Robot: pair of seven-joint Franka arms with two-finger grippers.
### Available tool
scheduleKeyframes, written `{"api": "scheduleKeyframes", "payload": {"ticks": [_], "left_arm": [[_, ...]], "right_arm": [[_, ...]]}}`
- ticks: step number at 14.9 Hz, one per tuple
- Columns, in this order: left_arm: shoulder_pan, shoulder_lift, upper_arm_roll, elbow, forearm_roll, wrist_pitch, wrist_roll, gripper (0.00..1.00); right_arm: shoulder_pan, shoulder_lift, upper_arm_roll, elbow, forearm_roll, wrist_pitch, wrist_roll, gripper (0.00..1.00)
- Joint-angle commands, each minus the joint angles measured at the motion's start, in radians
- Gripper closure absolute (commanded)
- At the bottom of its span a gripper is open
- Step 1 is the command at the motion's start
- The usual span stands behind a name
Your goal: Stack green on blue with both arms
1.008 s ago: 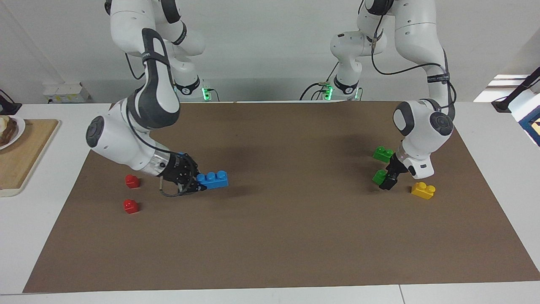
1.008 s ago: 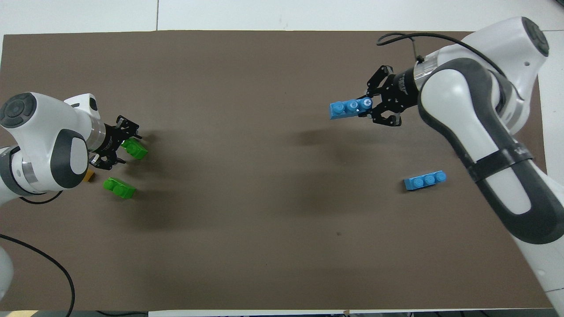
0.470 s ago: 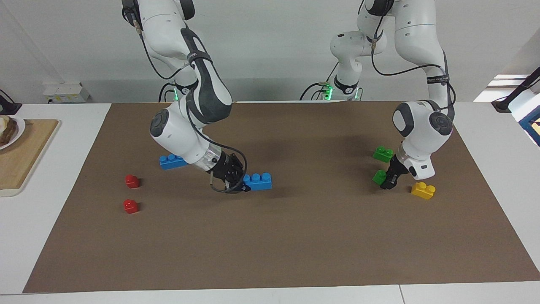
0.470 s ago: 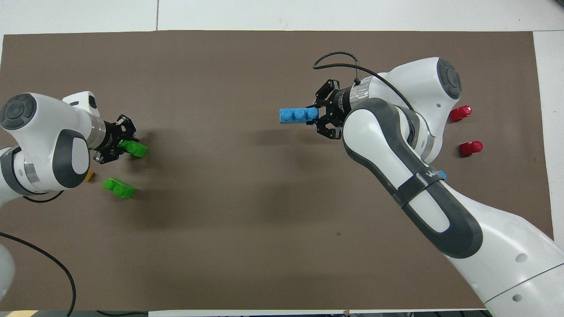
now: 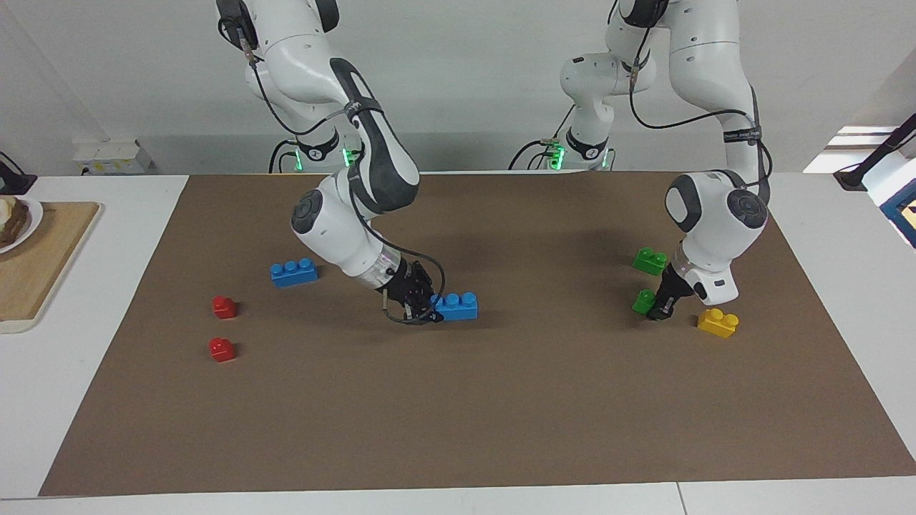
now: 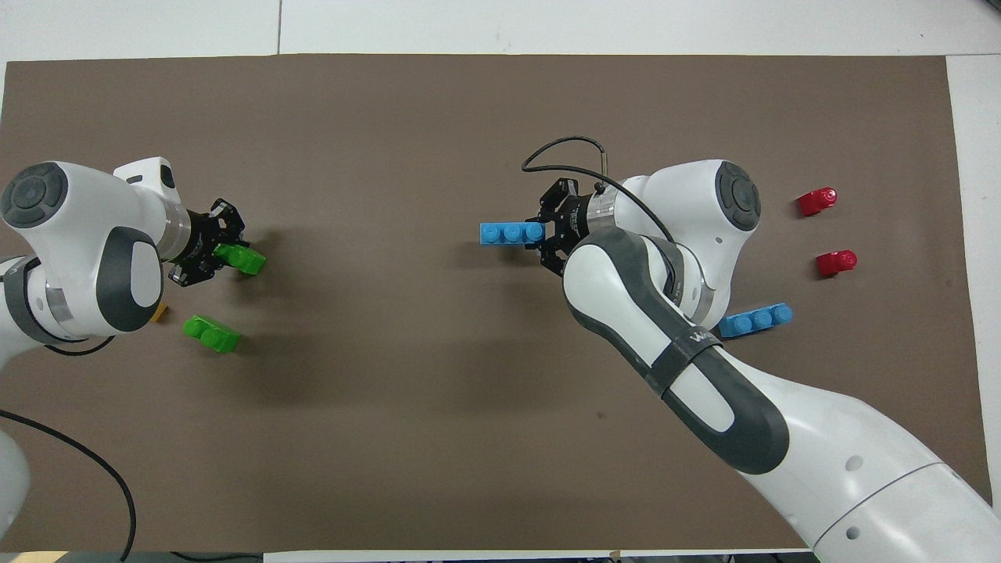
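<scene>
Gripping one end of a blue brick (image 5: 456,306), the right hand (image 5: 429,312) is clamped shut on it over the middle of the brown mat (image 5: 501,400), the brick's three studs up and its free end pointing toward the left arm's end of the table (image 5: 93,372). That brick hangs clear above the mat. The right arm (image 5: 358,207) bends down steeply from its base to reach it. A second blue brick (image 5: 294,272) lies flat on the mat, nearer to the robots and toward the right arm's end. Two small red bricks (image 5: 224,307) sit near it, close to the mat's edge at that same end. At the left arm's end, the left hand (image 5: 662,309) is pinched shut on a green brick (image 5: 643,300) down at the mat; whether it has lifted clear I cannot tell. The other green brick (image 5: 650,260) rests just beside it, nearer to the robots. A yellow brick (image 5: 718,322) lies near the left hand, toward the mat's edge. A wooden board (image 5: 36,265) sits off the mat at the right arm's end of the table.
</scene>
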Motion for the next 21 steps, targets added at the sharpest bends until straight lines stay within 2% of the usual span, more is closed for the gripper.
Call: {"api": "scheduleKeyframes", "payload": {"ticks": [1,8,12,21], "left_arm": [[-0.044,-0.051,0.008,0.038,-0.016,-0.088,-0.109,1.00],[-0.170,-0.182,0.002,0.095,-0.009,-0.248,-0.514,1.00],[-0.294,-0.189,0.002,0.118,-0.004,-0.294,-0.723,1.00],[-0.455,-0.189,0.000,0.116,-0.004,-0.262,-1.012,1.00]], "right_arm": [[0.008,-0.005,0.002,-0.039,0.035,0.041,-0.037,1.00],[0.041,0.030,0.002,-0.044,0.107,0.078,-0.109,1.00],[0.073,0.047,0.002,-0.045,0.164,0.119,-0.135,1.00],[0.067,0.066,0.002,-0.047,0.178,0.127,-0.136,1.00]]}}
